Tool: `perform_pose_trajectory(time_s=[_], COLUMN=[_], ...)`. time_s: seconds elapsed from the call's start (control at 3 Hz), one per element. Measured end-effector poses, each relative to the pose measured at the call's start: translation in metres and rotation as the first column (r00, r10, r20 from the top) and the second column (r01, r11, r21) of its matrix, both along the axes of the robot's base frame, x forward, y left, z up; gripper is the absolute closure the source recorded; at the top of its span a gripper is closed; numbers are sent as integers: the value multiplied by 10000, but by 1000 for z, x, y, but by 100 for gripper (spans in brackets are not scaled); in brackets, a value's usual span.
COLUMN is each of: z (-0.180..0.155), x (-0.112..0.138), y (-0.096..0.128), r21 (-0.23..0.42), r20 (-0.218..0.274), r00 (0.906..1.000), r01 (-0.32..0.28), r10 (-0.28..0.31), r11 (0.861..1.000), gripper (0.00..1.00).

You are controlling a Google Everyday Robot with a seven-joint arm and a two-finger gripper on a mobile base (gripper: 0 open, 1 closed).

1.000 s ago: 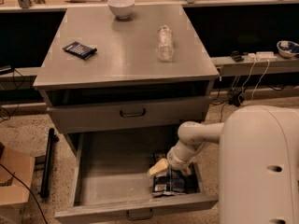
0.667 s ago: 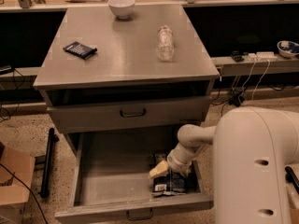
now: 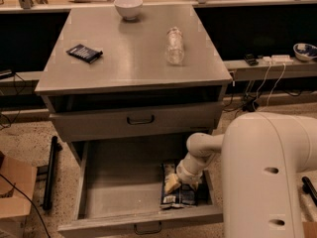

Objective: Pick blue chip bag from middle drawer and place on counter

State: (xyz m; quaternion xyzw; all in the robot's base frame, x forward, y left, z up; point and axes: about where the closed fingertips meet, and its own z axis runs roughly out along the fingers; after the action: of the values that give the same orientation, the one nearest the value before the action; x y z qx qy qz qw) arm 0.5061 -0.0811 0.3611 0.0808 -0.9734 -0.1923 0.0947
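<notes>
The middle drawer (image 3: 119, 190) is pulled open below the cabinet, its grey floor bare on the left. The blue chip bag (image 3: 174, 197) lies flat at the drawer's right front, dark blue and white. My gripper (image 3: 173, 183) reaches down from the white arm (image 3: 200, 152) and rests on the bag's upper half, hiding part of it. The counter (image 3: 133, 53) is the flat grey top of the cabinet, above and behind the drawer.
On the counter lie a black calculator (image 3: 84, 53), a clear plastic bottle (image 3: 174, 44) and a white bowl (image 3: 128, 6). The shut upper drawer (image 3: 138, 119) overhangs the open one. My white body (image 3: 270, 175) fills the right foreground. A cardboard box (image 3: 12, 192) sits left.
My white body has spread further left across the view. The gripper stays down on the chip bag at the drawer's right front; the bag has not moved.
</notes>
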Motion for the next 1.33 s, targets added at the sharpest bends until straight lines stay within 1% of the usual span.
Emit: perform_pose_trajectory(time_s=[0.33, 0.67, 1.0, 1.33], z=[2, 17, 51, 104], x=[0, 3, 1, -14], y=[0, 5, 7, 7], r21=[0, 45, 242, 852], r20=[1, 290, 848, 1584], r00=[10000, 9995, 9964, 9873], r01=[0, 106, 60, -247], r10=[0, -107, -80, 109], r11=[10000, 9999, 9997, 9961], gripper=[63, 86, 100, 100])
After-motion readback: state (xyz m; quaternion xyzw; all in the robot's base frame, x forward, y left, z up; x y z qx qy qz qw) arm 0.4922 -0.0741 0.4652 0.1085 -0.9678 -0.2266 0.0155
